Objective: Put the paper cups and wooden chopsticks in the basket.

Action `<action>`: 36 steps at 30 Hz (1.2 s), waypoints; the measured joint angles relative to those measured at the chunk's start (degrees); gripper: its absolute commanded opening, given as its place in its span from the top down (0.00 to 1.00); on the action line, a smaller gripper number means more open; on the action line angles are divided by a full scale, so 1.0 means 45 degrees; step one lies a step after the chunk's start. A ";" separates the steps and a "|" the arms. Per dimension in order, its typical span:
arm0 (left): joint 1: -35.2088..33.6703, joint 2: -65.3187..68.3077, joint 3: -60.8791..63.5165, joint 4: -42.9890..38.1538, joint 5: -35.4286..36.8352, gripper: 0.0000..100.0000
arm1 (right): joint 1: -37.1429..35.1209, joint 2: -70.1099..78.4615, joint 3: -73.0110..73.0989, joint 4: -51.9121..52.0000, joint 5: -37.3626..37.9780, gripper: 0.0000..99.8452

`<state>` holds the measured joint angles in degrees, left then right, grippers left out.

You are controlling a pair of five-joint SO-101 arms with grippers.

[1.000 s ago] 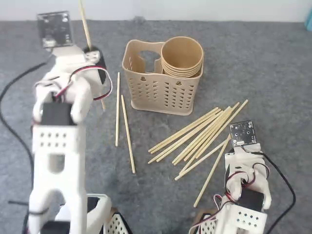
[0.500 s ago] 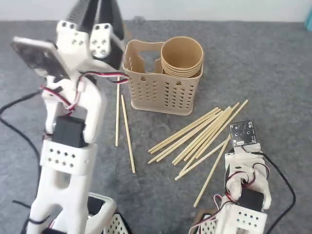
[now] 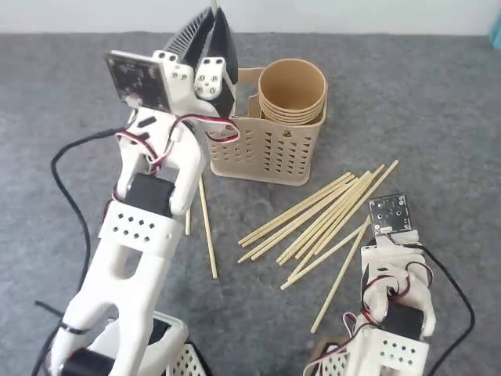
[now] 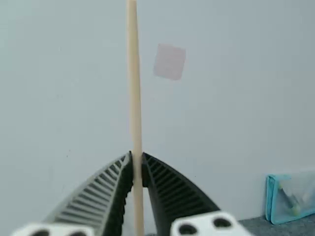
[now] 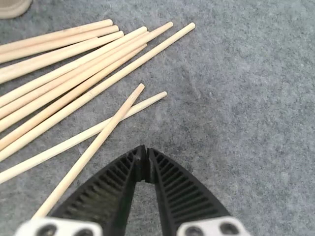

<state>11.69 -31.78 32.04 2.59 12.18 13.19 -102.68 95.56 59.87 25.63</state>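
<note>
My left gripper (image 3: pixel 213 17) is raised over the far left corner of the tan slotted basket (image 3: pixel 258 145) and is shut on one wooden chopstick (image 4: pixel 132 93), which stands upright between its fingers. A stack of paper cups (image 3: pixel 292 90) sits in the basket's right half. Several loose chopsticks (image 3: pixel 321 213) lie fanned on the grey carpet in front of the basket, toward its near right. Two more chopsticks (image 3: pixel 207 223) lie beside the left arm. My right gripper (image 5: pixel 143 158) is shut on nothing, low over the carpet just short of the nearest chopstick ends (image 5: pixel 142 93).
The right arm (image 3: pixel 391 298) sits folded at the near right corner. The left arm's white body (image 3: pixel 141 235) crosses the carpet left of the basket, with a black cable (image 3: pixel 66 188) beside it. A teal pouch (image 4: pixel 290 196) lies by the back wall.
The left arm has swung right and leaned toward the basket, carrying the upright chopstick from the far left to over the basket's left corner. The right arm has stayed still.
</note>
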 measured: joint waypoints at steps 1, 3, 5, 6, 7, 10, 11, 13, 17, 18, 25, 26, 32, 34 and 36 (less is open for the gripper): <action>0.0000 0.0000 0.0215 -0.0430 0.0000 0.97 | 0.0000 0.0000 0.0000 0.0000 0.0000 0.99; 0.0000 0.0000 0.0586 -0.1250 0.0000 0.93 | 0.0000 0.0000 0.0000 0.0000 0.0000 0.99; 0.0000 0.0117 0.0703 -0.1582 0.0000 0.89 | 0.0000 0.0000 0.0000 0.0000 0.0000 0.99; 0.0000 0.0195 0.0762 -0.1661 0.0000 0.88 | 0.0000 0.0000 0.0000 0.0000 0.0000 0.99; 0.0000 0.0293 0.0781 -0.1680 0.0000 0.88 | 0.0000 0.0000 0.0000 0.0000 0.0000 0.99; -0.0117 0.0391 0.0781 -0.1524 0.0000 0.88 | 0.0000 0.0000 0.0000 0.0000 0.0000 0.99; -0.0215 0.0391 0.0781 -0.1426 0.0000 0.88 | 0.0000 0.0000 0.0000 0.0000 0.0000 0.99; -0.0352 0.0391 0.0781 -0.1231 0.0000 0.88 | 0.0000 0.0000 0.0000 0.0000 0.0000 0.99; -0.1328 0.0215 0.0879 -0.0645 0.0000 0.88 | 0.0000 0.0000 0.0000 0.0000 0.0000 0.99; -0.1641 -0.0039 0.1016 -0.0332 0.0000 0.88 | 0.0000 0.0000 0.0000 0.0000 0.0000 0.99; -0.3751 -0.3888 0.2618 0.4317 0.0000 0.88 | 0.0000 0.0000 0.0000 0.0000 0.0000 0.99; -0.4024 -0.4591 0.2989 0.5236 0.0000 0.88 | 0.0000 0.0000 0.0000 0.0000 0.0000 0.99; -0.4474 -0.7814 0.6720 0.7600 0.0000 0.88 | 0.0000 0.0000 0.0000 0.0000 0.0000 0.99; -0.4513 -0.7971 0.8166 0.7131 0.0000 0.88 | 0.0000 0.0000 0.0000 0.0000 0.0000 0.99; -0.4513 -0.7932 0.9416 0.6466 0.0000 0.88 | 0.0000 0.0000 0.0000 0.0000 0.0000 0.99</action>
<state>-8.62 -67.47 74.42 31.69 12.18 13.19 -102.68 95.56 59.87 25.63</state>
